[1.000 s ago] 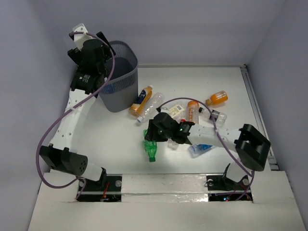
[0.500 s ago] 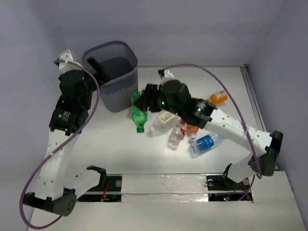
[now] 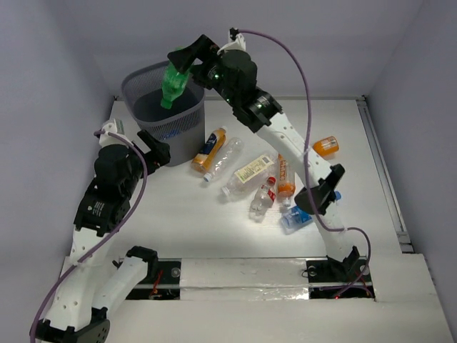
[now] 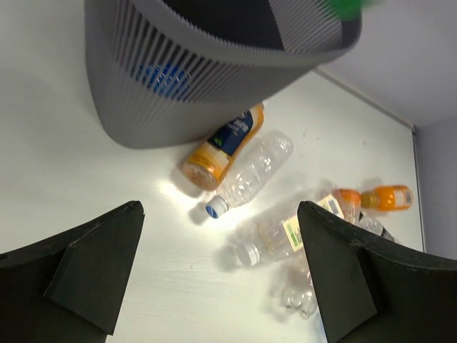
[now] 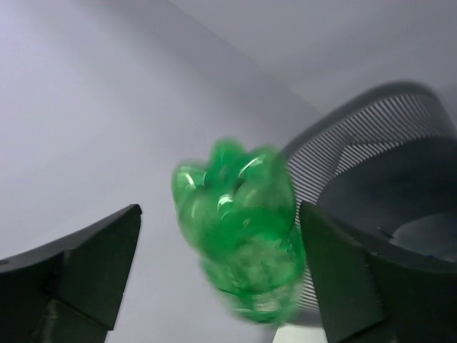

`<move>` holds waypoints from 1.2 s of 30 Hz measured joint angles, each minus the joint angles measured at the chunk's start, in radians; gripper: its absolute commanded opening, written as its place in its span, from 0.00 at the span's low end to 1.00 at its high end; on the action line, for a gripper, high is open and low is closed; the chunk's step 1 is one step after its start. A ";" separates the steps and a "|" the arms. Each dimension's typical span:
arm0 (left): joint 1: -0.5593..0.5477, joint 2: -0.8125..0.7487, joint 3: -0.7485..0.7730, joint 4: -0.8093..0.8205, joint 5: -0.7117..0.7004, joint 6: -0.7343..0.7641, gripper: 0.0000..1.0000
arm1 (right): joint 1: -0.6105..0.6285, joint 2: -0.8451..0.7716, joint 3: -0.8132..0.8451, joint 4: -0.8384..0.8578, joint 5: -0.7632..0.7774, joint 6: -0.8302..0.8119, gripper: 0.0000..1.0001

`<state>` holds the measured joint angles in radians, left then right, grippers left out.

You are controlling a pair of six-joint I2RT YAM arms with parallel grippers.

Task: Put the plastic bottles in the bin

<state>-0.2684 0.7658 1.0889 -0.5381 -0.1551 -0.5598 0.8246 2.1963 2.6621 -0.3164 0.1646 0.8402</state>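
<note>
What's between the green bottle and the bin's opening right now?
Nothing: in the top view the green bottle hangs over the bin mouth, with only air below. The right wrist view also shows no object between them.

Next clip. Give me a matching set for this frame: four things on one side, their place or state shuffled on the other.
1. green bottle
2. left gripper
3. orange bottle with dark blue label
4. bin

A. open, holding nothing
B. lying beside the bin
C. standing upright, dark grey mesh
D. in the air over the bin's mouth

Pairs: 1-D, 2-A, 3-B, 4-C
</note>
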 measured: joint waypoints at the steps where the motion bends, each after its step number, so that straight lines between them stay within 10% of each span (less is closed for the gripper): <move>1: 0.000 -0.003 -0.011 0.000 0.014 -0.003 0.87 | -0.005 0.032 0.008 0.014 0.000 0.024 1.00; 6: 0.000 -0.008 -0.036 -0.006 0.070 -0.007 0.83 | -0.008 0.118 -0.003 0.022 -0.006 0.087 1.00; 10: -0.003 -0.024 -0.055 0.019 0.131 0.002 0.62 | -0.012 0.083 -0.045 0.024 -0.014 0.096 0.95; 15: -0.093 -0.022 -0.108 0.074 0.193 0.032 0.37 | -0.013 -0.183 -0.345 0.064 -0.002 0.013 0.05; 20: -0.308 0.069 -0.116 0.158 0.180 0.069 0.03 | -0.029 -0.638 -0.906 0.153 0.034 -0.060 0.00; 24: -0.473 0.201 -0.116 0.247 0.129 0.117 0.00 | -0.091 -1.001 -1.355 0.189 0.030 -0.050 0.01; 29: -0.542 0.427 -0.100 0.356 0.126 0.210 0.44 | -0.161 -1.324 -1.736 0.073 0.050 -0.015 0.17; 33: -0.542 0.618 -0.034 0.397 0.161 0.292 0.80 | -0.163 -1.561 -1.886 -0.078 0.076 0.048 0.67; 36: -0.544 0.732 0.034 0.404 0.196 0.354 0.97 | -0.163 -1.724 -1.942 -0.165 0.088 0.097 0.81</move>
<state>-0.8124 1.4982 1.1233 -0.1345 0.0414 -0.2058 0.6617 0.4725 0.7204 -0.4812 0.2523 0.9371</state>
